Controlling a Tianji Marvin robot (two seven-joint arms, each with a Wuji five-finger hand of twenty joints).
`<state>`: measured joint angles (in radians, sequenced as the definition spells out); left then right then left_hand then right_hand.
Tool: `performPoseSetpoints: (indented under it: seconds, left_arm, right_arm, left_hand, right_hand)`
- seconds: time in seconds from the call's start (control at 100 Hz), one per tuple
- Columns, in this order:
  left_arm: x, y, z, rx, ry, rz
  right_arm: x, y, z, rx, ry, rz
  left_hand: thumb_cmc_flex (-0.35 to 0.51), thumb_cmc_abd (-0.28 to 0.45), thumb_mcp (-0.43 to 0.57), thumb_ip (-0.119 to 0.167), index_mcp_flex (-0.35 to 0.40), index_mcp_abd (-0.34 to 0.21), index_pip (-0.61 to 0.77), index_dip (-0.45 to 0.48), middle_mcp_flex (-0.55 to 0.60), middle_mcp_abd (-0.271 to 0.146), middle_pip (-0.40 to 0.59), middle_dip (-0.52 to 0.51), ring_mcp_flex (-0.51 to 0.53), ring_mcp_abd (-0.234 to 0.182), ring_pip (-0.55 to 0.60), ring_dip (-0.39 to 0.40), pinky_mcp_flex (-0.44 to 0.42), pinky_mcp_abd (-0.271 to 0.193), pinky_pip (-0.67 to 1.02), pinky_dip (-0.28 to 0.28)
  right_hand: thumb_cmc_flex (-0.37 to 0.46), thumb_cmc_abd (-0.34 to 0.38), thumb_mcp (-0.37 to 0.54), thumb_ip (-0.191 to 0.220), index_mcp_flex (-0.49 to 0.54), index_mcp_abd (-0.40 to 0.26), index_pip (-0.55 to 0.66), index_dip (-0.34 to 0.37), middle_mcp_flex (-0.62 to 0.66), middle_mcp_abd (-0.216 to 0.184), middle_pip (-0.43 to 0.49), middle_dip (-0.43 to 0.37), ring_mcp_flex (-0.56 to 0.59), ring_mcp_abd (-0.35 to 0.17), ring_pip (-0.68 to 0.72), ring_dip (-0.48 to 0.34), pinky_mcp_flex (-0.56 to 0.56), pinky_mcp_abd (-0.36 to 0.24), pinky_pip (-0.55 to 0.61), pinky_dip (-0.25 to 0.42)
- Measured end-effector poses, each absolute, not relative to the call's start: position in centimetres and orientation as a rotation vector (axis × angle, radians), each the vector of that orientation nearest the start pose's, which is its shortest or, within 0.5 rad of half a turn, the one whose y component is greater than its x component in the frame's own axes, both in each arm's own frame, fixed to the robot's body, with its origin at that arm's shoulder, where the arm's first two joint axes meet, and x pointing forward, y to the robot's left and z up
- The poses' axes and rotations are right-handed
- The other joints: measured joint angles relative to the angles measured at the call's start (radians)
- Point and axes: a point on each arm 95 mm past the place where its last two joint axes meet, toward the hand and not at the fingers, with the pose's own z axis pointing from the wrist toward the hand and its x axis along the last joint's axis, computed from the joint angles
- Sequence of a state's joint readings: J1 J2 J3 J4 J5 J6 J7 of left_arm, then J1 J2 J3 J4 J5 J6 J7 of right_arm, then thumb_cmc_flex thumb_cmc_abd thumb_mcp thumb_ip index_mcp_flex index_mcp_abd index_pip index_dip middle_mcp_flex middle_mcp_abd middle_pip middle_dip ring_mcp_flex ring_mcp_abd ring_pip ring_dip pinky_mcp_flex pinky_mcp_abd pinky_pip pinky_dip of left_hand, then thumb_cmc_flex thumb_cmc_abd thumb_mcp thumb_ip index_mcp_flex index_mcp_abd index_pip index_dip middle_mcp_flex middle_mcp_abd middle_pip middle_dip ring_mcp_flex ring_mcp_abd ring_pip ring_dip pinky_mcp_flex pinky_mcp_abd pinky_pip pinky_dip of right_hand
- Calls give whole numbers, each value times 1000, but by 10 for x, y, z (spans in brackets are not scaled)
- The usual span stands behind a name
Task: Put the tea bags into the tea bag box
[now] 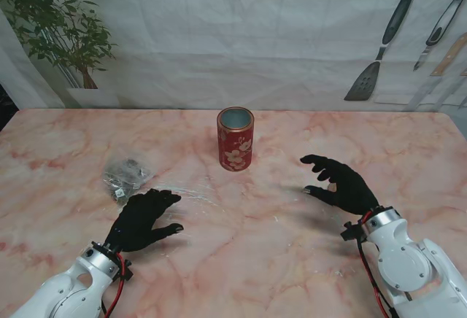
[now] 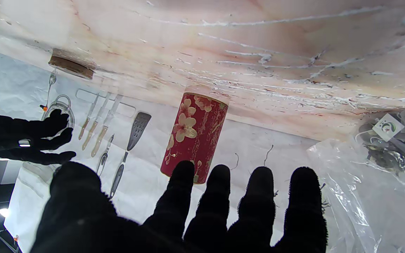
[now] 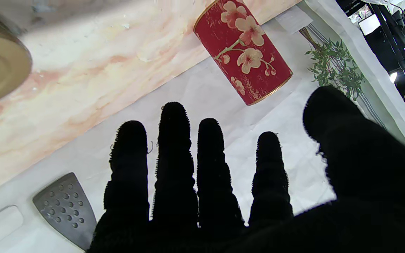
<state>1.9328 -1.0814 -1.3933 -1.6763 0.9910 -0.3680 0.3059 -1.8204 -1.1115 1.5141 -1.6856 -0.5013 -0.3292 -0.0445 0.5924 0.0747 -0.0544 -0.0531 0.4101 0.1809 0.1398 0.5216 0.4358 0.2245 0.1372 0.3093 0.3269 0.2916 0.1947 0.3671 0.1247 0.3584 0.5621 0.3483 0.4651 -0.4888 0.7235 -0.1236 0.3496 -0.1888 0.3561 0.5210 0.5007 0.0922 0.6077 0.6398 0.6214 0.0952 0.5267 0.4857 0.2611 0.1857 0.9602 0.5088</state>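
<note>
From the stand's view, the red flowered tea bag box (image 1: pixel 235 138) stood upright near the middle of the marble table (image 1: pixel 277 260), its top open. A clear plastic bag of tea bags (image 1: pixel 127 177) lay to the left of it, well apart from the box. The left hand (image 1: pixel 144 219) hovered just beside that bag on its near side, black-gloved fingers spread and holding nothing. The right hand (image 1: pixel 341 184) hung on the right side of the table, well apart from the box, fingers loosely apart and empty too. A potted plant (image 1: pixel 62 30) stood at the far left against the white backdrop, and a spatula (image 1: pixel 379 48) hung at the far right.

In the left wrist view, the left hand's fingers (image 2: pixel 216 196) were splayed with gaps between them; the box (image 2: pixel 194 132) stood beyond them and the crinkled bag (image 2: pixel 381 165) lay close by.

In the right wrist view, the right hand's fingers (image 3: pixel 174 158) were likewise spread, gripping nothing, with the box (image 3: pixel 243 52) farther off.
</note>
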Motion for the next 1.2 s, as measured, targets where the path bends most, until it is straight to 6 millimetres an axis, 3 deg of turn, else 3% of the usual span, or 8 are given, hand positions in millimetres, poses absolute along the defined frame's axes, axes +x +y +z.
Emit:
performPoseSetpoints:
  seconds: [0.23, 0.63, 1.04, 1.2]
  left_arm:
    - [294, 29, -363, -1156, 1465, -1787]
    - [293, 29, -362, -1152, 1466, -1788]
    - [300, 36, -346, -1026, 1516, -1710]
    - [306, 38, -336, -981, 1488, -1681]
  right_arm:
    - [334, -76, -328, -2061, -1375, -2515]
    - [328, -76, -342, -2109, -1216, -2517]
    - [326, -78, -345, -2134, -1257, -2447]
    - [327, -77, -346, -2137, -1252, -2434]
  left_hand:
    - [0, 0, 0, 0, 0, 0, 0, 0, 0, 0, 0, 0, 0, 0, 0, 0, 0, 0, 0, 0]
    - [0, 0, 0, 0, 0, 0, 0, 0, 0, 0, 0, 0, 0, 0, 0, 0, 0, 0, 0, 0]
    - [0, 0, 0, 0, 0, 0, 0, 0, 0, 0, 0, 0, 11, 0, 0, 0, 27, 15, 37, 0]
    - [1, 0, 0, 0, 0, 0, 0, 0, -13, 0, 0, 0, 37, 0, 24, 28, 57, 25, 123, 52]
  right_hand:
    - [30, 0, -11, 0, 0, 1, -4, -7, -10, 8, -15, 0, -1, 10, -8, 0, -8, 0, -1, 0]
    - [37, 0, -9, 0, 0, 11, -19, -10, -11, 10, -27, 0, -12, 11, -14, 0, -14, 0, -22, 0]
    - [37, 0, -10, 0, 0, 11, -29, -10, -22, 18, -32, 0, -12, 11, -14, 0, -15, 1, -22, 5]
    - [37, 0, -10, 0, 0, 12, -30, -11, -22, 18, -32, 0, -12, 11, -14, 0, -15, 1, -22, 12]
